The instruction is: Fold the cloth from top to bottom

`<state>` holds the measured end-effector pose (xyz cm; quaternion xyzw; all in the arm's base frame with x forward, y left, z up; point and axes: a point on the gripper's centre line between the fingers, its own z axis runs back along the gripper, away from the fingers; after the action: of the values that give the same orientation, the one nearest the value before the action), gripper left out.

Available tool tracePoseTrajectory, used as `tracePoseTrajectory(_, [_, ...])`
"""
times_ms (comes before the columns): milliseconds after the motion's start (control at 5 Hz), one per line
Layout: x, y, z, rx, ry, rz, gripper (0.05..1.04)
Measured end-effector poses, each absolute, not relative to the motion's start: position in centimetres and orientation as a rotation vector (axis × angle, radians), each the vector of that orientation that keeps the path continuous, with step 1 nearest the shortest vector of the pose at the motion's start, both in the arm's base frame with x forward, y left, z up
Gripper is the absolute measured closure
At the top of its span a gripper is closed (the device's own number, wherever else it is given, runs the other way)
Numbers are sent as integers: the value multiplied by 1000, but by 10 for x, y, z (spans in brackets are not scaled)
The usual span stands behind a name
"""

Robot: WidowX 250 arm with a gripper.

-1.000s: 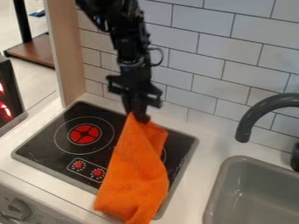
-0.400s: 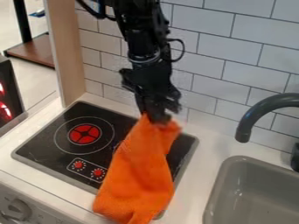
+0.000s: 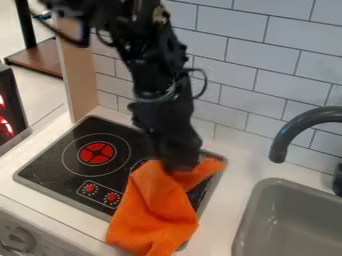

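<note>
Nearest: orange cloth – near end at btm of view, hung past the cooktop's near edge onto the white counter. Body lay creased over the R part of the black cooktop, w/ a corner stuck out to the R toward the frame & a bit of dark glass showing btwn corner and body. Grey knob on the front panel, lower L. Grey sink at lower R, apart from cloth. Two red dials just L of cloth, red burner farther back.

Gripper was blurred, pointed down at the cloth's far end, over the back R part of the cooktop; couldn't tell if it was grasping the cloth or had released it. Black arm came in from top L. Dark faucet curved in from R edge – white tile wall behind, wood panel back L, brown shelf beyond
</note>
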<state>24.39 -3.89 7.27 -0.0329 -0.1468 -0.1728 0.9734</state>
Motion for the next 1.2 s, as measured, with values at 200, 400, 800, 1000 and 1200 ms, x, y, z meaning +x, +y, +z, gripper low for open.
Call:
tracePoseTrajectory(200, [220, -34, 62, -55, -260, -318, 1030])
tracePoseTrajectory(400, [208, -31, 49, -72, -245, -317, 1030])
tracePoseTrajectory(800, [206, -19, 7, -131, -163, -322, 1030])
tracePoseTrajectory(1000, [204, -10, -11, -136, -128, -303, 1030])
tracePoseTrajectory(1200, [205, -7, -18, -155, -131, -288, 1030])
